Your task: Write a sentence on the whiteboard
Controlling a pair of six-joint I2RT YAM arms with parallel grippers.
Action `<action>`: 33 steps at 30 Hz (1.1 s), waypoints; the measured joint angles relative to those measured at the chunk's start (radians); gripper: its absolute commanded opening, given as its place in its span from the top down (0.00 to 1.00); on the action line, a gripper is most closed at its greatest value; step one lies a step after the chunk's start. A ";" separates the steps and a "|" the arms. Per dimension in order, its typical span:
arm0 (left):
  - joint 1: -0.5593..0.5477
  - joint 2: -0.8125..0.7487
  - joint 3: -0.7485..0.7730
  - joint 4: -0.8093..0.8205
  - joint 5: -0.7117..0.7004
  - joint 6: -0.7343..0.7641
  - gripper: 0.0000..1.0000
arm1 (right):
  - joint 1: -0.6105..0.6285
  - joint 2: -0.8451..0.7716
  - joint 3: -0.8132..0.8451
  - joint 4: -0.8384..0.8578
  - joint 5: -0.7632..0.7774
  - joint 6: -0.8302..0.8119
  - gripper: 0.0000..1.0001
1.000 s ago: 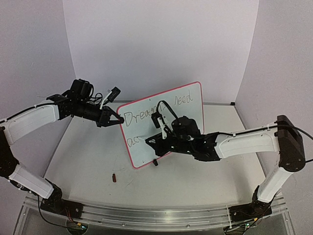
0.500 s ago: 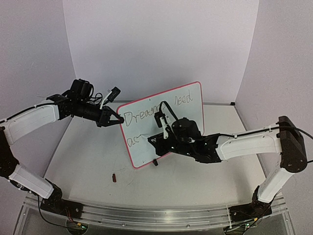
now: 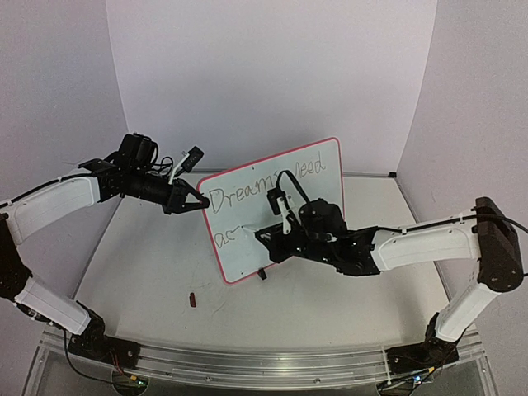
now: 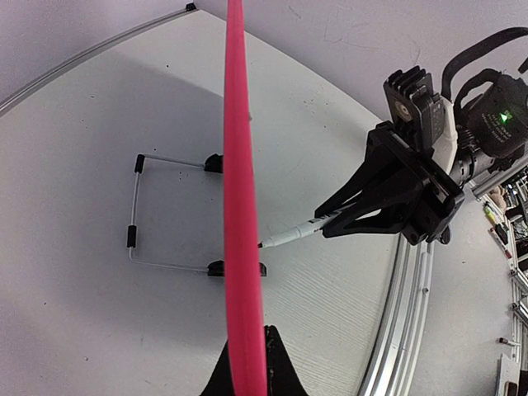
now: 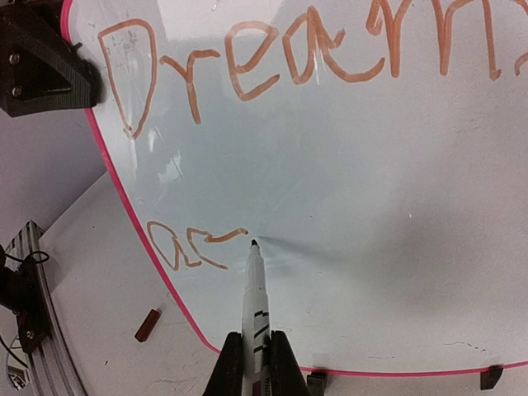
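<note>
Clamps the left end effector (image 3: 200, 200) shut on the left red edge of the whiteboard (image 3: 239, 262), propped upright on its black feet at the middle of the surface (image 3: 148, 264). Pinches the marker (image 5: 254, 301) in the closed right end effector (image 5: 252, 363), tip against the board at the end of a short second-line scrawl. Reads "Dreams" on the top line of the sentence (image 5: 305, 54). Shows a small dark red piece (image 3: 193, 299) lying near the board's lower corner.

We see the whiteboard (image 4: 239, 190) edge-on as a red vertical stripe, pinched at the bottom by the left gripper (image 4: 247, 356). The right gripper (image 4: 332, 224) grips a marker (image 4: 290, 235), tip at the board's face. Wire stand (image 4: 134, 210) rests on the table (image 4: 74, 115).
</note>
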 measured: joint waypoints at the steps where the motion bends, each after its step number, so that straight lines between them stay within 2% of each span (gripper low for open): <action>1: 0.000 0.000 0.000 0.000 0.000 0.000 1.00 | -0.002 -0.003 -0.001 0.005 -0.008 -0.003 1.00; 13: 0.000 0.000 0.000 0.000 0.000 0.000 1.00 | -0.003 0.008 0.043 0.034 -0.061 -0.040 1.00; 33: 0.000 0.000 0.000 0.000 -0.001 0.000 1.00 | 0.002 0.044 0.052 0.016 -0.023 -0.004 1.00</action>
